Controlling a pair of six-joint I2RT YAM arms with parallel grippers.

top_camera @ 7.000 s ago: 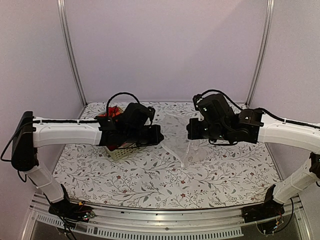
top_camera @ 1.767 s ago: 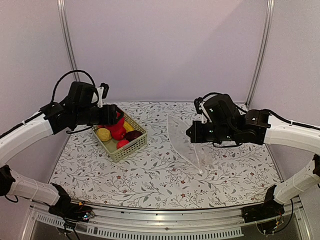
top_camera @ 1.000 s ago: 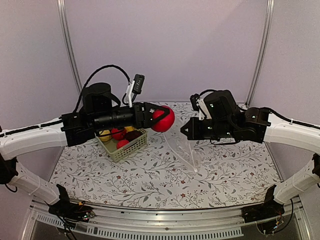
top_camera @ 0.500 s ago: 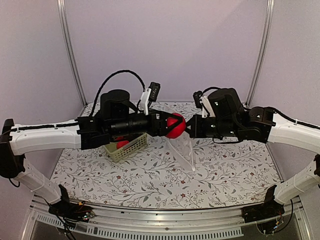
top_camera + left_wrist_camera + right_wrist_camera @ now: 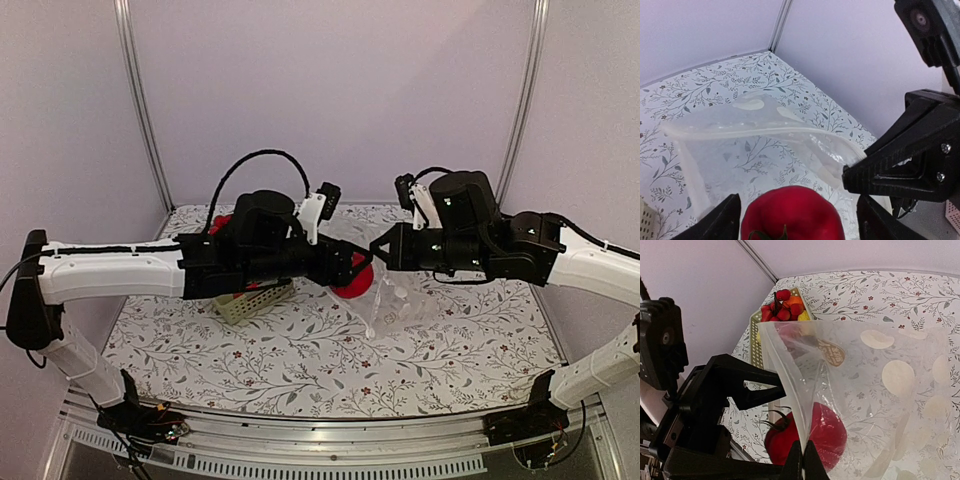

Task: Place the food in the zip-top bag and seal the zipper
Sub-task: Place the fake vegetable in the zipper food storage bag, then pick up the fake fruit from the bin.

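Though outside moments ago, red fruit (image 5: 790,215) now in zip-top bag (image 5: 880,390) mouth.

There is one clear zip-top bag (image 5: 890,375), one loose red toy fruit (image 5: 792,215) and one pale green basket (image 5: 258,300) at left, its fruits (image 5: 781,310) too hidden to count.

No text, brand, number or sign can be read in any view. A small brown oval mark (image 5: 832,354) is seen at the zip-top bag (image 5: 865,410), but no lettering can be made out.
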